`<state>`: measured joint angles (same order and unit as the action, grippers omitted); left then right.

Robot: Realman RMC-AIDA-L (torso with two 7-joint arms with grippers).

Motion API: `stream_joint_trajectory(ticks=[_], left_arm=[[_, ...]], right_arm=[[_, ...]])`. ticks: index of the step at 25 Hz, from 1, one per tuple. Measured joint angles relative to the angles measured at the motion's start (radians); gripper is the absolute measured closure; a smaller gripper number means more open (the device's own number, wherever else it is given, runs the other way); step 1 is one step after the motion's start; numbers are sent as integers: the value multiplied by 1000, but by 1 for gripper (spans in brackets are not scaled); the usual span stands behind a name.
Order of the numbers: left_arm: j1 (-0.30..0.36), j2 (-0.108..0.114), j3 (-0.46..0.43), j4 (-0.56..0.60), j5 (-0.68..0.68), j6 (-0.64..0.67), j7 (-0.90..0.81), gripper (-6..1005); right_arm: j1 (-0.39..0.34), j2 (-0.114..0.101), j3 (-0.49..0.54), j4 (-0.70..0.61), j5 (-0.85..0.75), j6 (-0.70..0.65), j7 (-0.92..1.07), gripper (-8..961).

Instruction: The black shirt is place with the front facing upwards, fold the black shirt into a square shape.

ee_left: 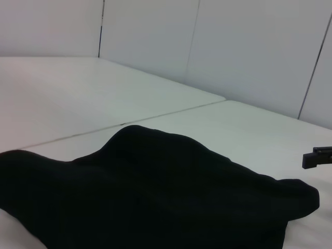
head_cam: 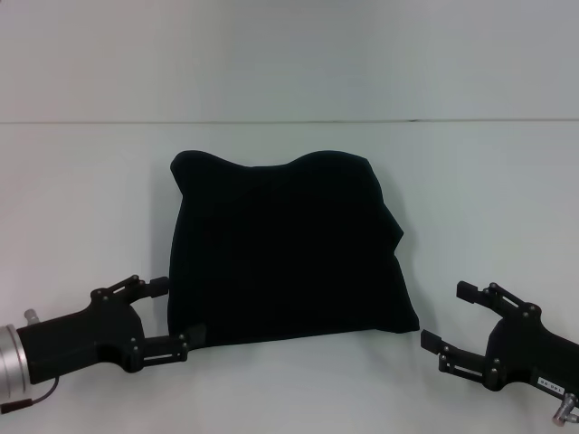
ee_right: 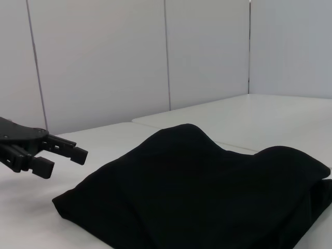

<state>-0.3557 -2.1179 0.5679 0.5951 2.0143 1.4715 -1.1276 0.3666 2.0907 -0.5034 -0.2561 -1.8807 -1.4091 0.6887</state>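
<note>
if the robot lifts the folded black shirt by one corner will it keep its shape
Probably not. The black shirt looks like soft cloth: its far edge is wavy and humped, so it would likely droop and unfold. It seems light, and a push from the left end effector would likely bunch it.

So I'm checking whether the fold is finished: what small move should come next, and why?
Probably draw both arms back. The shirt already lies as a rough square, plain black side up. The left gripper sits open right at its near left corner, gripping nothing; the right gripper is open, clear of the cloth. At most, flatten the wavy far edge first.
</note>
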Motion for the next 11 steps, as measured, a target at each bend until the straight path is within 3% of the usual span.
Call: stream_joint_trajectory(ticks=[11], left_arm=[[0,-2,0,0,-3,1,0,38]], right_arm=[[0,0,0,0,0,0,0,11]])
